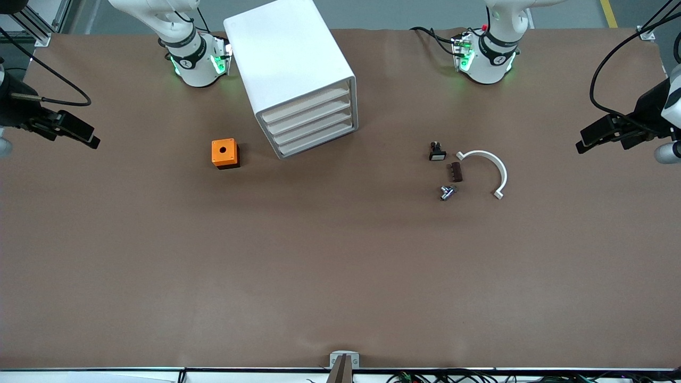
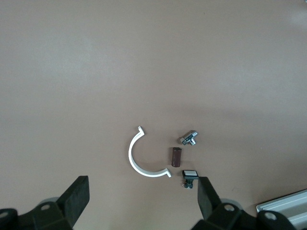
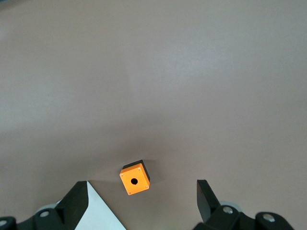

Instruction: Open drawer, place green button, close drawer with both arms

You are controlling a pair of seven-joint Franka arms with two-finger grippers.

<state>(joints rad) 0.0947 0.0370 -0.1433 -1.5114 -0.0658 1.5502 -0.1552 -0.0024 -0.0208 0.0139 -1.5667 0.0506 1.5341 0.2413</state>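
Note:
The white cabinet point(image 1: 290, 58) stands toward the right arm's end of the table, with all four drawers point(image 1: 311, 123) shut. No green-capped button shows in any view. My left gripper point(image 1: 588, 139) hangs open and empty in the air at the left arm's end of the table; in the left wrist view point(image 2: 141, 194) its fingers are wide apart high over a cluster of small parts. My right gripper point(image 1: 85, 135) hangs open and empty at the right arm's end; in the right wrist view point(image 3: 142, 203) it is high over the orange box point(image 3: 134, 180).
The orange box point(image 1: 225, 153) with a black hole sits beside the cabinet. Toward the left arm's end lie a small black part with a white face point(image 1: 437, 152), a brown block point(image 1: 456, 172), a silvery part point(image 1: 447, 192) and a white half ring point(image 1: 489, 165).

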